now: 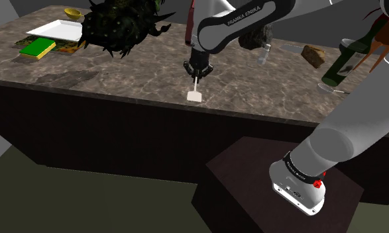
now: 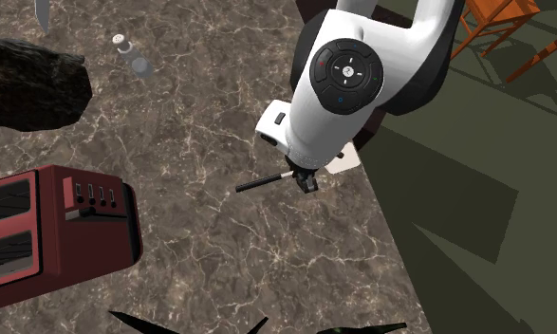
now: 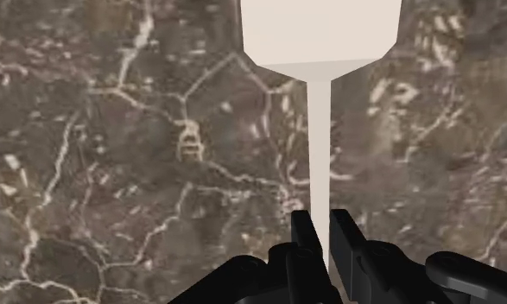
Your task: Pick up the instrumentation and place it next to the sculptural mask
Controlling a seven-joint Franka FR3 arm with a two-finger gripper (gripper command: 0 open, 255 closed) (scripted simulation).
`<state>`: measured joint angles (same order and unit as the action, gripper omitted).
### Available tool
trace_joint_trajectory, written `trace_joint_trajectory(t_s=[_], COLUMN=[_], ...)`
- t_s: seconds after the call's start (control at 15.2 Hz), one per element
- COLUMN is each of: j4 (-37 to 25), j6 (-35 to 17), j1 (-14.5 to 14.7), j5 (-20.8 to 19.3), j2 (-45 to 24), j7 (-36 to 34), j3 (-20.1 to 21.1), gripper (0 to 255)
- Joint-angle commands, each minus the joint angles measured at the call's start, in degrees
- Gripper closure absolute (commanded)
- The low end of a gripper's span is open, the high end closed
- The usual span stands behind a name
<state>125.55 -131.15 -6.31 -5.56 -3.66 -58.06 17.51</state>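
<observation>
- The arm (image 2: 362,85) hides most of the tool (image 2: 262,182) in the second exterior view. Only its dark handle end and a corner of its pale blade show there.
- In the wrist view, the frame edge cuts off the blade.
- The gripper (image 1: 198,71) has its fingers (image 3: 303,237) nearly together, pinching the tool's thin pale shaft between them.
- The tool is close to the edge of the marbled counter (image 1: 120,76), blade down. Whether the blade touches the stone is hard to tell.
- A dark lumpy shape (image 1: 252,41), perhaps the mask, is half hidden behind the arm, with 1 small shaker (image 1: 264,53) just beside it.
- A spiky dark plant (image 1: 123,26), white tray (image 1: 57,28), green bottle (image 1: 348,58) and red toaster (image 2: 48,232) stand well apart from the tool.
- The lettering (image 1: 242,16) on the arm reads "FRANKA EMIKA".
</observation>
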Motion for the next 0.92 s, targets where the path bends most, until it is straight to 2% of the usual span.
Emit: trace_joint_trajectory(t_s=[0.0,0.33,0.86], j4=[0.0,0.0,-2.9], j6=[0.0,0.0,5.9], j1=[0.0,0.0,-0.1], j5=[0.0,0.0,1.6], j2=[0.0,0.0,3.2], j7=[0.0,0.0,1.3], j3=[0.0,0.0,0.1], gripper=[255,255,255])
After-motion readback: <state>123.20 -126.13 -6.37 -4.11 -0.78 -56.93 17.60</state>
